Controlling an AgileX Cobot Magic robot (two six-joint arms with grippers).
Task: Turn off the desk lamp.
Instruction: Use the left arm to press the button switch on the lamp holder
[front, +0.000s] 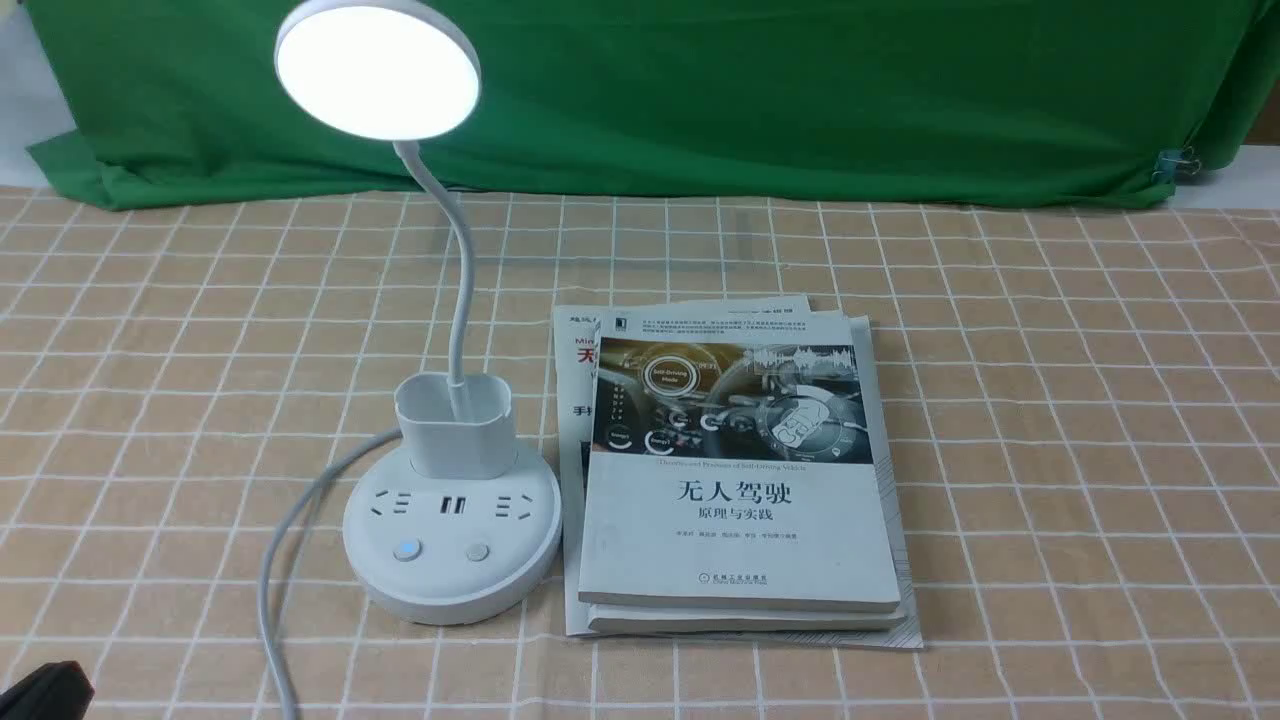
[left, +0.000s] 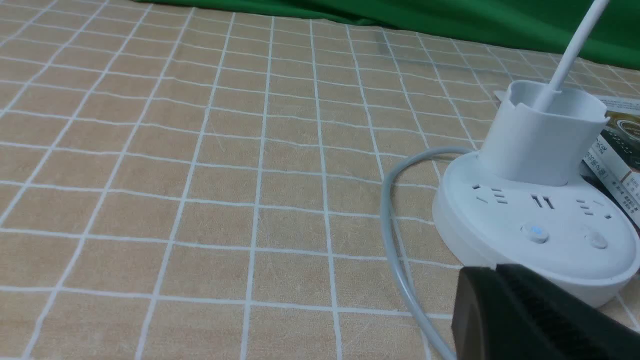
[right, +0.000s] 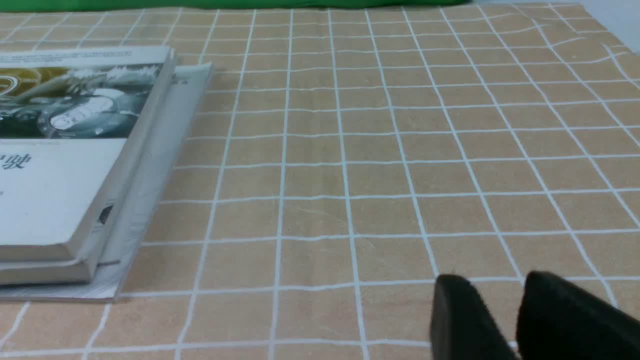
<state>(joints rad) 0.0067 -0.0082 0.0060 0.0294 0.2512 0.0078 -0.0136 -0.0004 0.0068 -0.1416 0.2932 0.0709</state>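
Closed on nothing, my left gripper (front: 65, 675) waits farther forward than my right gripper (right: 492, 280), whose fingers stand apart; the lit lamp's base (front: 450, 540) lies forward and rightward of the left.

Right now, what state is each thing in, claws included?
Desk lamp: lit, upright, neck bent
Left button: glowing blue
Right button: unlit
Cable: curved, lying on the table
Books: closed, stacked
Left claw: shut, empty
Right claw: slightly open, empty
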